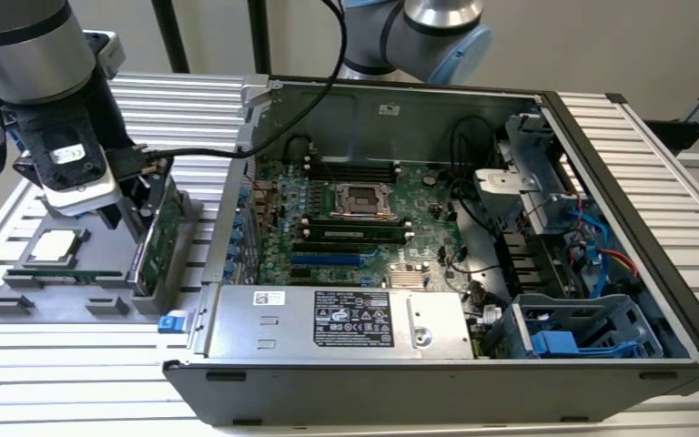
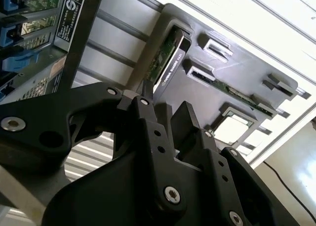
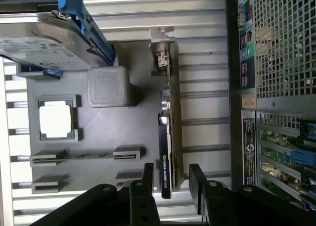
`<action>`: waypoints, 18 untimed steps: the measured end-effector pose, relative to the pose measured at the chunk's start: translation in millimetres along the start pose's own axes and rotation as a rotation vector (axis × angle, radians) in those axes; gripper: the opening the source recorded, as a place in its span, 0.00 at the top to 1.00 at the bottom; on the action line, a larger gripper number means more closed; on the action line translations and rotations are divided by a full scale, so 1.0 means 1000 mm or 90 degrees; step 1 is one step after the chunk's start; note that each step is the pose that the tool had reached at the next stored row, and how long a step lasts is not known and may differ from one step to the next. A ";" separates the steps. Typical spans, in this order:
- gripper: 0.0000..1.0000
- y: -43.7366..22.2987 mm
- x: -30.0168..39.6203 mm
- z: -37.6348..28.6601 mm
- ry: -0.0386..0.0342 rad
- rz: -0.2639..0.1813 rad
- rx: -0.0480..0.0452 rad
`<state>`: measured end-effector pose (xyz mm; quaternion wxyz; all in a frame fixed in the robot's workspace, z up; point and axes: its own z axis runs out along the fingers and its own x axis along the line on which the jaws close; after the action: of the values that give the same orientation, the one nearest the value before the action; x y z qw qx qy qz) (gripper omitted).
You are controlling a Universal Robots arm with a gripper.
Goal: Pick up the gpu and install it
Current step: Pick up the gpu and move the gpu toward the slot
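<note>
The gpu stands on its long edge in a slot of the grey holder tray, at the exterior view's left, beside the open computer case. In the first wrist view the gpu appears edge-on, green board on one side and black cooler on the other. My gripper is open, one finger on each side of the card's end with a small gap to each. The second wrist view shows the gripper just above the gpu.
The tray also holds a silver hard drive with blue rails, a processor chip and a memory stick. Inside the case lie the motherboard with a blue slot, a power supply and cables.
</note>
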<state>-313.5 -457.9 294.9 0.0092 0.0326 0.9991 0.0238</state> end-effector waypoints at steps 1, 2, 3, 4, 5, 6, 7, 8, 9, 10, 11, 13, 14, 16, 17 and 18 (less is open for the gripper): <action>0.00 0.0000 0.0001 0.0010 -0.0007 0.000 -0.0003; 0.00 -0.0001 0.0001 0.0020 -0.0009 -0.001 -0.0004; 0.00 -0.0001 0.0002 0.0032 -0.0011 -0.001 -0.0004; 0.00 -0.0002 0.0004 0.0042 -0.0011 -0.001 -0.0004; 0.00 -0.0001 0.0006 0.0052 -0.0011 -0.001 -0.0004; 0.00 0.0000 0.0007 0.0062 -0.0011 -0.001 -0.0004; 0.00 0.0001 0.0009 0.0072 -0.0011 -0.001 -0.0004; 0.00 0.0002 0.0011 0.0081 -0.0011 -0.001 -0.0004; 0.00 0.0002 0.0013 0.0091 -0.0011 -0.001 -0.0005; 0.00 0.0003 0.0014 0.0101 -0.0011 -0.001 -0.0004; 0.00 0.0003 0.0016 0.0111 -0.0011 -0.001 -0.0005; 0.00 0.0004 0.0020 0.0130 -0.0011 -0.001 -0.0004; 0.00 0.0005 0.0021 0.0140 -0.0011 -0.001 -0.0004; 0.00 0.0006 0.0024 0.0159 -0.0011 -0.001 -0.0004; 0.00 0.0006 0.0026 0.0169 -0.0011 -0.001 -0.0004; 0.00 0.0007 0.0027 0.0178 -0.0011 -0.001 -0.0004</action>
<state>-315.8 -456.2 277.1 0.0101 0.0321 0.9991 0.0241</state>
